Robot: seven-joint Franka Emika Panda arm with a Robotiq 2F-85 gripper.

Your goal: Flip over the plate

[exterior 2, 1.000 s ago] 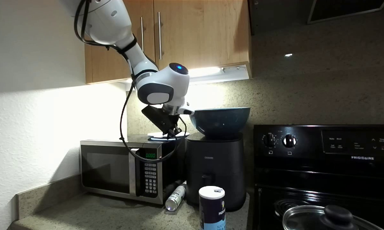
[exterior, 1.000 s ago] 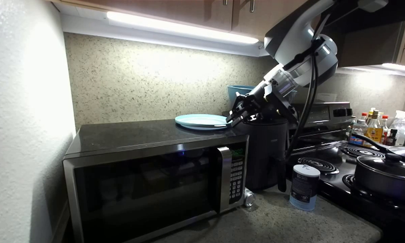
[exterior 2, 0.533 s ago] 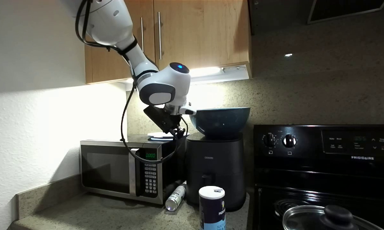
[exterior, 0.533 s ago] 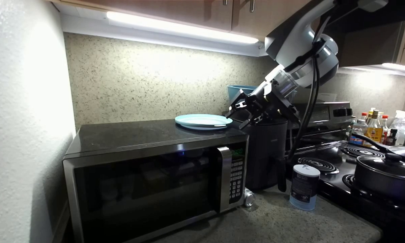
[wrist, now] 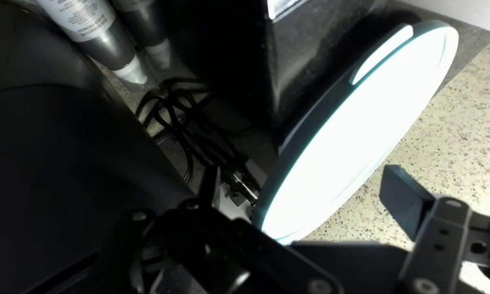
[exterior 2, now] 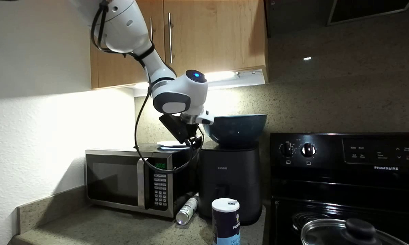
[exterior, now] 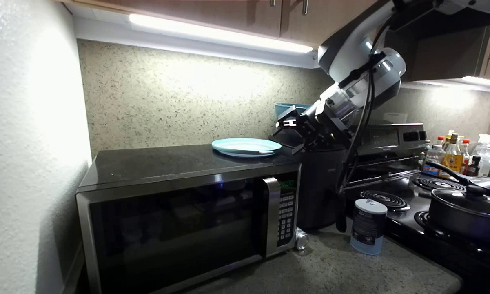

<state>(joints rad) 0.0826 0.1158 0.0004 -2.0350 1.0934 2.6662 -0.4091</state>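
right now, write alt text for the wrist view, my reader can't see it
A pale blue-white round plate shows as a glaring slanted oval beyond the open black two-fingered hand, which does not touch it. Left of the plate are a tangle of thin black cables and a white-labelled grey cylindrical container.

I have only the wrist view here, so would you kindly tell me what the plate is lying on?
Observer: Both exterior views show the plate resting on top of a microwave.
Operator: Thank you; what stands next to the microwave?
Observer: A black air fryer, which both exterior views show between the microwave and the stove.
Operator: Is there anything on top of it that I should keep clear of?
Observer: Yes, a large teal-blue bowl; in an exterior view it is partly hidden behind the open gripper.
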